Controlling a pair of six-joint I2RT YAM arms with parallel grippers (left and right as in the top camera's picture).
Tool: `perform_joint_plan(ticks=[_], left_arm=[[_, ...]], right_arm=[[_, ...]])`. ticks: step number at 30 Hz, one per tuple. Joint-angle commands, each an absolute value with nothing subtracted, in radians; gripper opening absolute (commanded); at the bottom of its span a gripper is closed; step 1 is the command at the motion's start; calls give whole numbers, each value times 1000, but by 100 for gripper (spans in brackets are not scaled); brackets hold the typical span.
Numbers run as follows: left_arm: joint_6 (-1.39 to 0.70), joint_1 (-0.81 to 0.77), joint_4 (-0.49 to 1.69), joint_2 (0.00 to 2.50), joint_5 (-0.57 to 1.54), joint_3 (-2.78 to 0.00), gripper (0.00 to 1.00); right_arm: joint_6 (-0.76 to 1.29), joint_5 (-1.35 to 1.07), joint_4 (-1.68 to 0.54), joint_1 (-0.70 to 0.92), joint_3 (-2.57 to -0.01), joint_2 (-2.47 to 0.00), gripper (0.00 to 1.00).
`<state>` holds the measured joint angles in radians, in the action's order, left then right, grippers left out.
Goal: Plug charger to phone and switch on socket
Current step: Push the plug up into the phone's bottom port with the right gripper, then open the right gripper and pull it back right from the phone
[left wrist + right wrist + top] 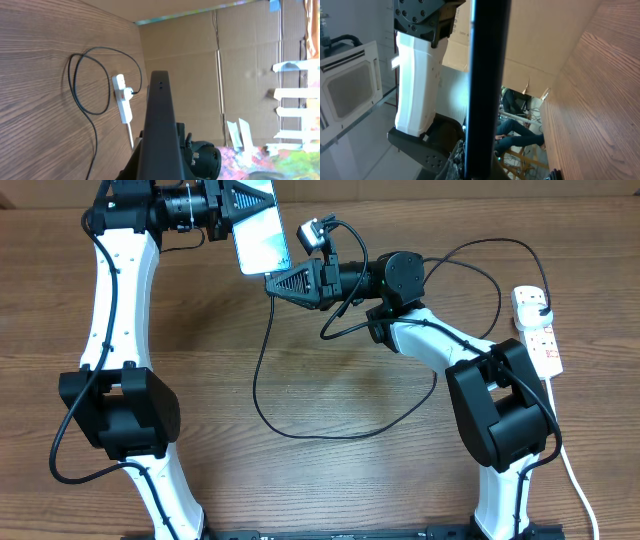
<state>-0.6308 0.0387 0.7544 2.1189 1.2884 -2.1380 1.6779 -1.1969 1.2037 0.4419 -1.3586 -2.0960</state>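
Observation:
The phone (262,235), its light screen facing up, hangs in the air at the back of the table with my left gripper (252,205) shut on its far end. My right gripper (272,281) is shut at the phone's near edge. The charger's thin black cable (256,385) leaves from there, so the connector tip is hidden between the fingers. The cable loops over the table to a white plug (541,306) in the white socket (537,330) at the right. Both wrist views show the phone (160,125) (487,75) edge-on as a dark band. The left wrist view also shows the socket (123,97).
The socket's white cord (572,470) runs down the table's right edge. Cardboard walls (210,65) stand behind the table. In the right wrist view the left arm's white link (415,85) rises behind the phone. The brown wooden tabletop (330,480) lies under the cable loop.

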Motion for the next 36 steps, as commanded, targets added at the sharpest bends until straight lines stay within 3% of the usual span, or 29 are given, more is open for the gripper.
perform_joint_plan(ticks=[1, 17, 20, 21, 23, 25, 32, 36], left_arm=[[-598, 25, 763, 2100, 1412, -2149, 4], [-567, 25, 790, 2100, 1441, -2149, 4], [-568, 26, 789, 2100, 1440, -2149, 4], [-568, 27, 789, 2100, 1437, -2149, 4], [-567, 28, 789, 2100, 1429, -2149, 4], [-567, 34, 789, 2100, 1413, -2149, 4], [-567, 66, 808, 2100, 1403, -2149, 4], [-567, 84, 828, 2100, 1403, -2149, 4]], right_arm=[[1679, -1095, 1198, 435, -1363, -2093, 4], [1679, -1089, 1179, 417, -1363, -2093, 5], [1679, -1108, 1180, 416, -1363, -2093, 21], [1679, -1116, 1180, 416, -1363, -2093, 33], [1679, -1139, 1187, 416, -1363, -2093, 73], [1679, -1162, 1211, 416, -1363, -2093, 98], [1680, -1164, 1236, 393, -1363, -2093, 100], [1655, -1166, 1039, 337, -1363, -2093, 100]])
